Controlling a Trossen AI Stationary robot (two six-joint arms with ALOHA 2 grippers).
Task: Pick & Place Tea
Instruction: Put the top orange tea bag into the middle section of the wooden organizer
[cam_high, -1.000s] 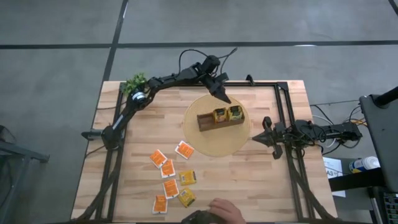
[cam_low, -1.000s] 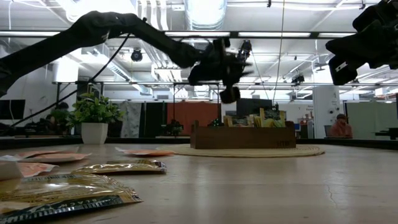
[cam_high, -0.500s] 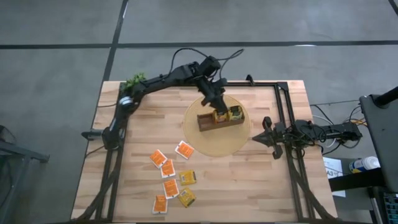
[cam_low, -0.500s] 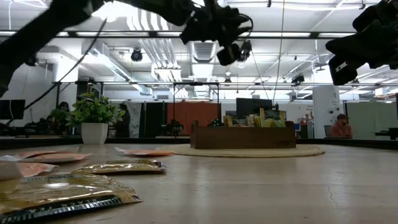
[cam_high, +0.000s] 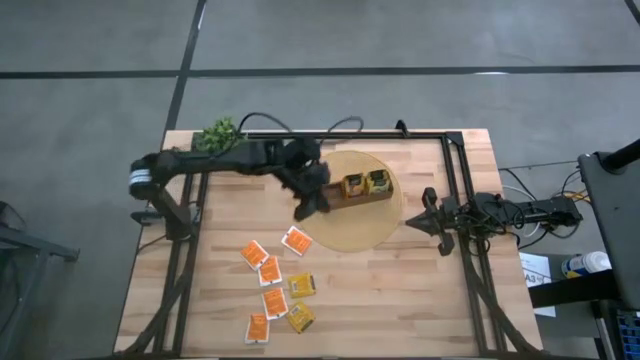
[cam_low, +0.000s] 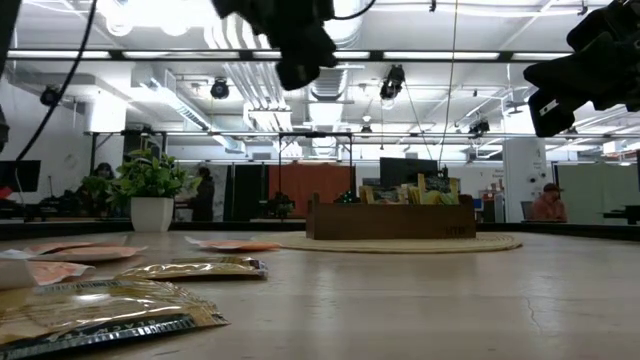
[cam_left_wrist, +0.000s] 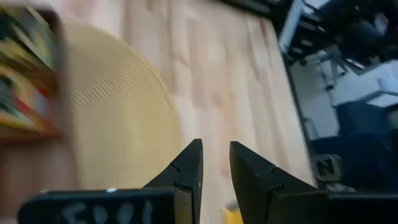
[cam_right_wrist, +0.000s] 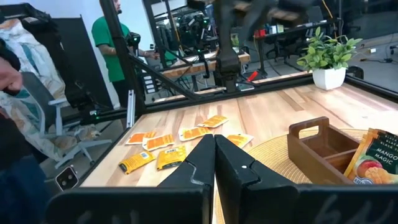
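The left claw (cam_high: 303, 207) hangs above the counter at the left rim of the round woven mat (cam_high: 375, 230), just off the left end of the wooden box (cam_high: 352, 194). Its two dark, angular fingers (cam_left_wrist: 189, 163) stand a narrow gap apart with nothing between them; in the left wrist view the pale ribbed weave of the mat (cam_left_wrist: 118, 118) and the blond planks of the counter (cam_left_wrist: 217, 68) lie below them. The left arm is a dark jointed bar reaching in from the counter's left edge.

The box is brown wood, oblong, with three compartments and a cut-out handle at its end. The compartment nearest the left claw is bare; the middle and right ones hold upright sachets (cam_high: 366, 183), glossy yellow and orange with dark labels. These stand just beside the left claw, to its right.

The loose tea sachets (cam_high: 277, 283) lie flat on the bare planks toward the counter's near edge, well apart from the left claw: small squares, orange-and-white ones in a loose scatter and two crinkly yellow ones among them. The closest, an orange-and-white one (cam_high: 296, 240), lies near the mat's rim, below the claw.

The right claw (cam_high: 427, 214) waits by the mat's right rim, its dark fingers (cam_right_wrist: 205, 155) pressed together, empty. A small potted plant (cam_high: 219, 133) stands at the counter's far left corner.
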